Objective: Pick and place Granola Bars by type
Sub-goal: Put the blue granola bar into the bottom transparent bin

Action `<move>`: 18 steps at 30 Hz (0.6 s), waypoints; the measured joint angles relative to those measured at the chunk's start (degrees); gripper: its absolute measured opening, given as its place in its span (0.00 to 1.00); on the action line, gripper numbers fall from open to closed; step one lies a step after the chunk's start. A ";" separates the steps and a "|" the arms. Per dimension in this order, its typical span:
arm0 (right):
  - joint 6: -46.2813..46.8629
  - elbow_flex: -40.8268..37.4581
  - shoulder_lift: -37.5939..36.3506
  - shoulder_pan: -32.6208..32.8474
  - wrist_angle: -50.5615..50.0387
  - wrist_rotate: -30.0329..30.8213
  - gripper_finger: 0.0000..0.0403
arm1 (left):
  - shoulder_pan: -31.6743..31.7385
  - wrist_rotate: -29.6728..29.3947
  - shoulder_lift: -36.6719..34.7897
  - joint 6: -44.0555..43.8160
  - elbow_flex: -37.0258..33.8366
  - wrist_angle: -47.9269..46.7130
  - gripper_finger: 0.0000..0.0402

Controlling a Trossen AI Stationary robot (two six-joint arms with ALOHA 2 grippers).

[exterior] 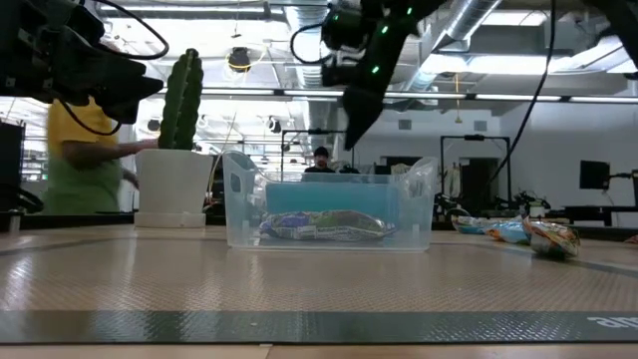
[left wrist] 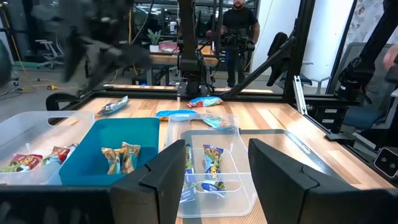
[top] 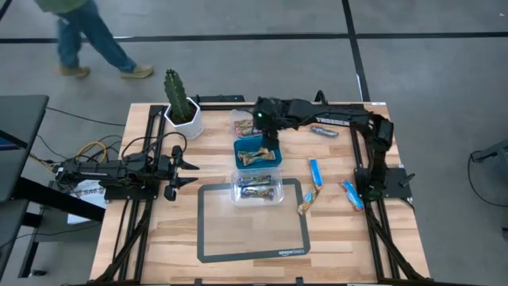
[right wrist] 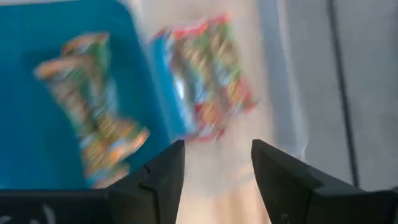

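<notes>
Three tubs stand in a row at the table's middle. The far clear tub (top: 240, 121) holds red-and-green bars (right wrist: 208, 78), the blue tub (top: 258, 153) holds brown-gold bars (right wrist: 93, 102), and the near clear tub (top: 258, 189) holds blue bars (left wrist: 210, 165). Loose on the table's right lie blue bars (top: 315, 171) (top: 352, 194) (top: 325, 131) and a brown-gold bar (top: 307, 204). My right gripper (right wrist: 214, 155) (top: 270, 133) hangs open and empty above the blue tub's far edge. My left gripper (left wrist: 217, 146) (top: 186, 169) waits open at the table's left.
A cactus in a white pot (top: 181, 107) stands at the far left. A grey-rimmed mat (top: 254, 238) lies near the front edge, under the near tub. A person (top: 87, 40) walks on the floor beyond the table. Bare wood shows at the near right.
</notes>
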 joint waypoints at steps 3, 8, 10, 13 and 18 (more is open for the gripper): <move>5.05 -0.06 -2.65 2.17 -7.56 -0.01 0.44 | -0.02 -0.02 -0.02 0.00 0.00 0.00 0.42; 14.10 -0.05 -6.45 5.27 -18.45 0.07 0.44 | -0.02 0.00 0.00 -0.02 0.00 0.00 0.42; 17.31 -0.05 -7.54 6.62 -22.80 0.71 0.44 | 0.00 -0.04 -0.02 -0.02 0.02 0.00 0.42; 21.66 -0.05 -9.25 8.60 -29.04 1.95 0.44 | -0.01 -0.02 -0.01 -0.04 0.00 0.00 0.42; 27.89 -0.05 -11.42 11.78 -36.16 4.47 0.44 | -0.02 -0.04 -0.02 -0.04 0.01 0.00 0.42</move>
